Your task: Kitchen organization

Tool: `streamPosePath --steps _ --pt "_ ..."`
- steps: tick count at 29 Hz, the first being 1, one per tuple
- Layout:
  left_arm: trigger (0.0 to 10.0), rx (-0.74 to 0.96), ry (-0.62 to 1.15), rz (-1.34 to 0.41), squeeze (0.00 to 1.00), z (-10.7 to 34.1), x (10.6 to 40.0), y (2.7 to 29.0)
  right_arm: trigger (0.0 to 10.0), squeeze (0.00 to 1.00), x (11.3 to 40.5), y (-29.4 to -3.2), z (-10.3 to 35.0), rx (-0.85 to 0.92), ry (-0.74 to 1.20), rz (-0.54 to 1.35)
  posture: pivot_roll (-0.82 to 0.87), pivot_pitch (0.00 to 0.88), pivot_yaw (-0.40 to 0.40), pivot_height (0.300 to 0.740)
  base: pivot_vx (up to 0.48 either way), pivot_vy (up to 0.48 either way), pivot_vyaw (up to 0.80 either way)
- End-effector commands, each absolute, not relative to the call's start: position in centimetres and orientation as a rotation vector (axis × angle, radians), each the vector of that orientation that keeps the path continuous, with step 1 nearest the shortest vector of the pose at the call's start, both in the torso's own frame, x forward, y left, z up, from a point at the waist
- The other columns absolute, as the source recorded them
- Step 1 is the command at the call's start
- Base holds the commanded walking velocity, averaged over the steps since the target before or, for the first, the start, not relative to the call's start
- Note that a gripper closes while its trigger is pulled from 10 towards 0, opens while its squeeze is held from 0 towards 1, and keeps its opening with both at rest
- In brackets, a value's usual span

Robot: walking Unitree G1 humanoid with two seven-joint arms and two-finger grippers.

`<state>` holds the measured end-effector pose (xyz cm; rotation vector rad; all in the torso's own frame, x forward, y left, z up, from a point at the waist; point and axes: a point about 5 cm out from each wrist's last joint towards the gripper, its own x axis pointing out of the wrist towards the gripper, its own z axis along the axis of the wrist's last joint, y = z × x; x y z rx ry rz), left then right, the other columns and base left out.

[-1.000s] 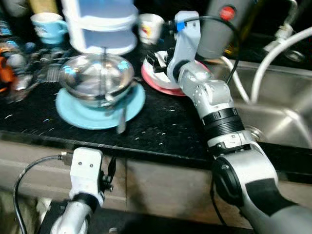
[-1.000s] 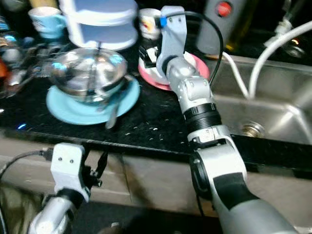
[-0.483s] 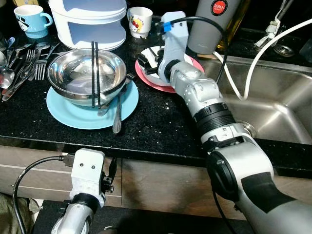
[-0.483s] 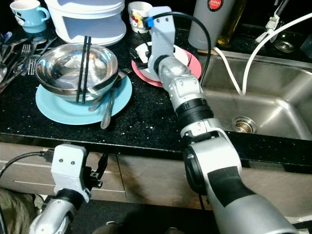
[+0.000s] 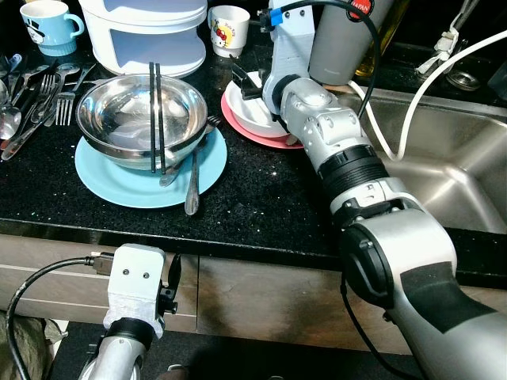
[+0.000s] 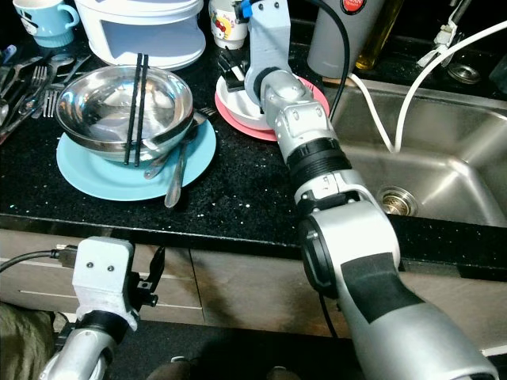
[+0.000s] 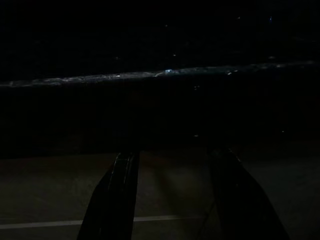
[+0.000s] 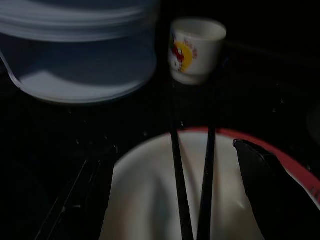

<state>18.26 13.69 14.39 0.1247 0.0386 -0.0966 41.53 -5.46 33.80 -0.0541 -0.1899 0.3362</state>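
My left gripper (image 7: 170, 200) hangs idle below the black speckled countertop (image 5: 261, 198), fingers spread with nothing between them, facing a dark drawer front (image 5: 55, 277). Up left of my right gripper: blue mug (image 5: 47, 16), loose cutlery (image 5: 32, 87), steel bowl (image 5: 142, 115) on a blue plate (image 5: 119, 174) with 2 black chopsticks (image 5: 156, 119) across it, white container (image 5: 146, 36) behind. My right gripper (image 8: 175, 195) sits over the white bowl (image 5: 253, 111) on the pink plate (image 5: 242, 128), fingers apart, 2 chopsticks (image 8: 192, 180) between them, grip unclear. Cartoon cup (image 8: 195, 50) just ahead. Steel sink (image 5: 444, 174) off to its right.
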Motion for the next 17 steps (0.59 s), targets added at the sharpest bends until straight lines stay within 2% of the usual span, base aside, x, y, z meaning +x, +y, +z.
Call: streamPosePath --steps 1,3,9,17 --pt "10.0 0.124 0.046 -0.094 0.0 14.4 18.0 13.5 10.0 0.0 41.7 -5.8 34.0 -0.081 -0.154 0.321 0.13 0.155 -0.092 0.74 0.0 0.0 0.0" --pt "10.0 0.122 0.049 -0.092 0.0 14.3 18.0 13.5 10.0 0.0 41.7 -5.4 33.6 -0.052 -0.061 0.373 0.13 0.154 -0.092 0.74 0.0 0.0 0.0" --pt "10.0 0.121 0.052 -0.086 0.0 14.2 18.0 13.4 10.0 0.0 41.7 -5.3 34.4 -0.046 -0.042 0.391 0.12 0.147 -0.103 0.74 0.0 0.0 0.0" --pt "10.0 0.118 0.051 -0.078 0.0 14.2 18.1 13.4 10.0 0.0 41.8 -5.5 34.0 -0.132 0.027 0.378 0.11 0.144 -0.114 0.74 0.0 0.0 0.0"
